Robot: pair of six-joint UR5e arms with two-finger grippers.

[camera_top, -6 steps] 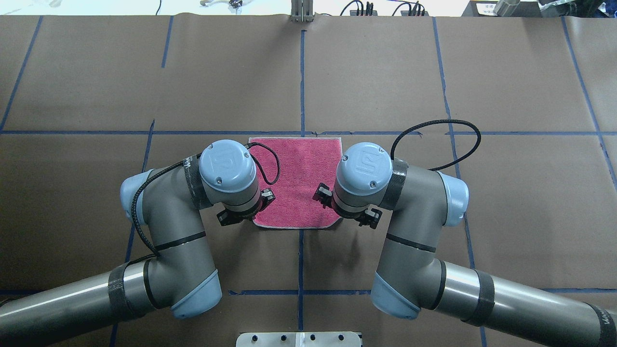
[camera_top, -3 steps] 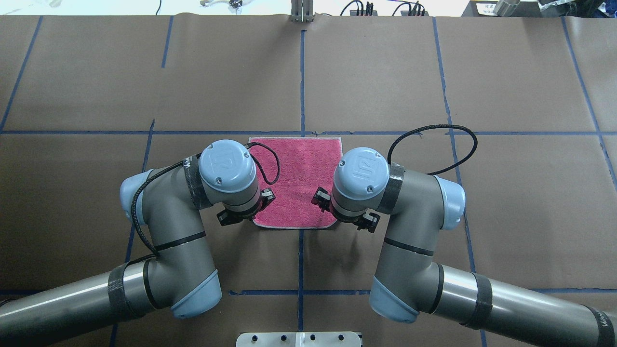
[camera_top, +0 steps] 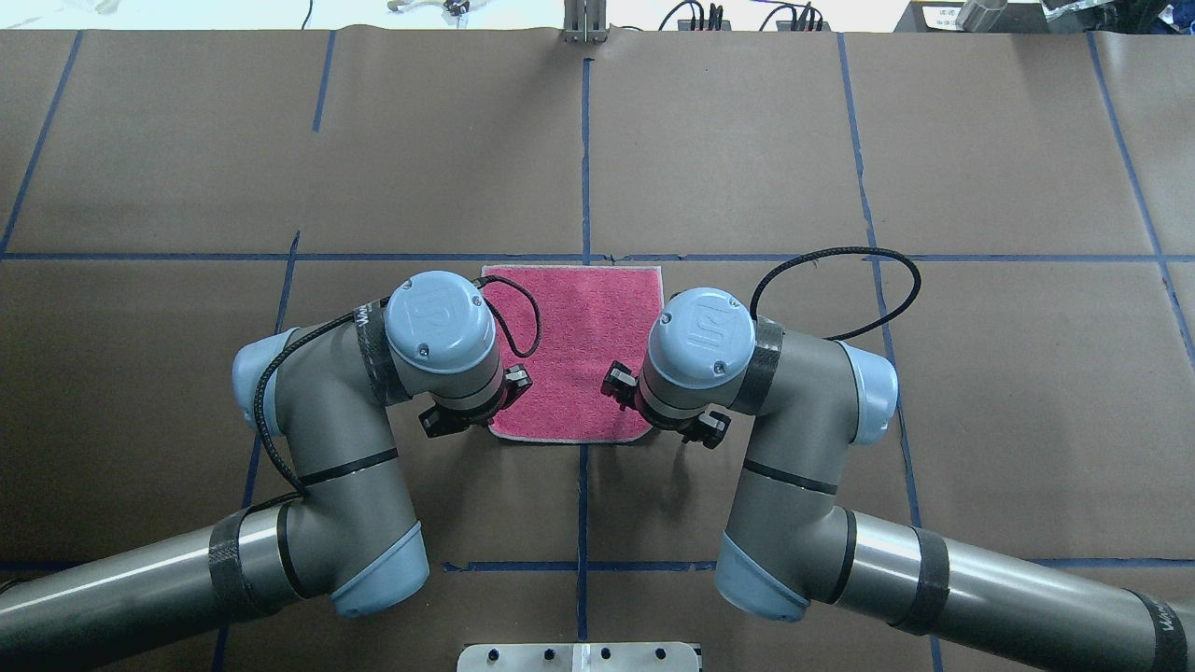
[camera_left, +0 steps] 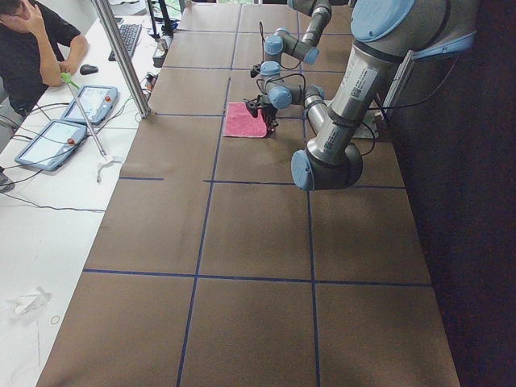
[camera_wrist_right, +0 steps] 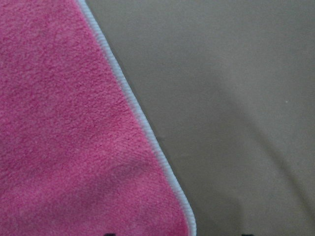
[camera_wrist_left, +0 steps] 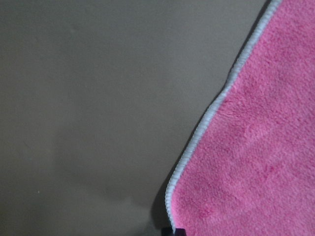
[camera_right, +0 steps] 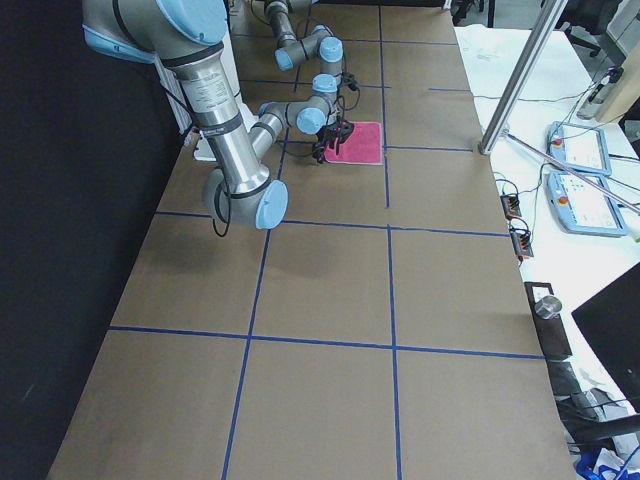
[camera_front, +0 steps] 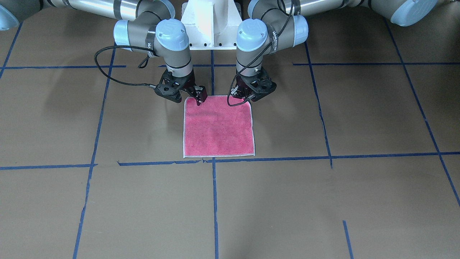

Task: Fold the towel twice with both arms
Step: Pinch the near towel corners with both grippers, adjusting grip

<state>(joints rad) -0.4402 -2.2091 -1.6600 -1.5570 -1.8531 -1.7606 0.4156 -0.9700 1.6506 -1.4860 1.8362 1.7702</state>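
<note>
Brown desk [camera_front: 323, 201], towel [camera_front: 218, 129] flat, first fold pending: right fingers [camera_front: 199, 97] wide, left fingers [camera_front: 240, 95] shut; pinch near corners next.

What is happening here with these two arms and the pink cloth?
The two robot arms are set up to fold the towel, which lies flat on the table, pink face up and not yet folded. The left gripper is at one corner on the robot's side, the right gripper at the other. The left one is shut, the right one still open.
</note>
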